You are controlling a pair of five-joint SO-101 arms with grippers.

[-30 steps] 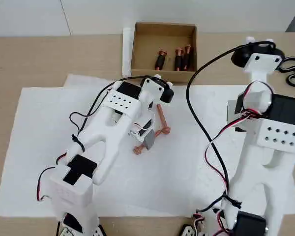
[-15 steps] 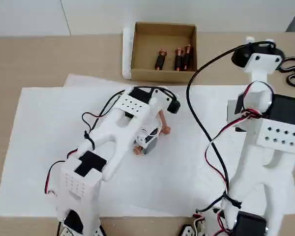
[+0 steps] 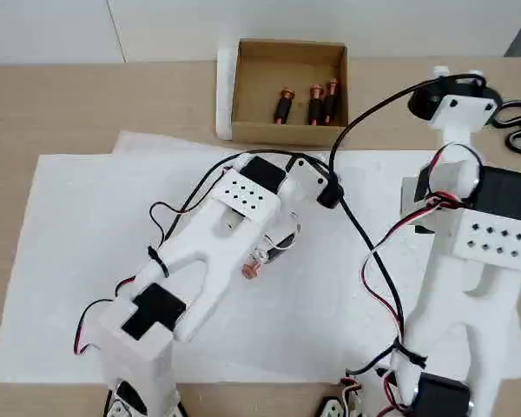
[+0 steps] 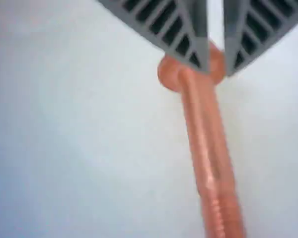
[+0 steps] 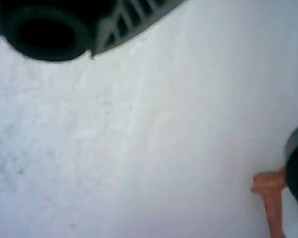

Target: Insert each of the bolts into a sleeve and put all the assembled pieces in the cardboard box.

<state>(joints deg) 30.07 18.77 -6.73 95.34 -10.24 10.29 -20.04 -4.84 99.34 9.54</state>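
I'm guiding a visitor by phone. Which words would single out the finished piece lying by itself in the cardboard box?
On the far side of the table stands an open cardboard box holding three sleeved bolts. Take the leftmost piece: it lies apart, while the other two lie close together.

No readable text, label or number anywhere.

Three assembled pieces [image 3: 315, 104] lie side by side in the cardboard box [image 3: 239, 87] on the counter [image 3: 69, 95]. The left arm [image 3: 217, 234] stretches over the white sheet [image 3: 69, 226], with a copper bolt [image 3: 250, 270] end showing beneath it.
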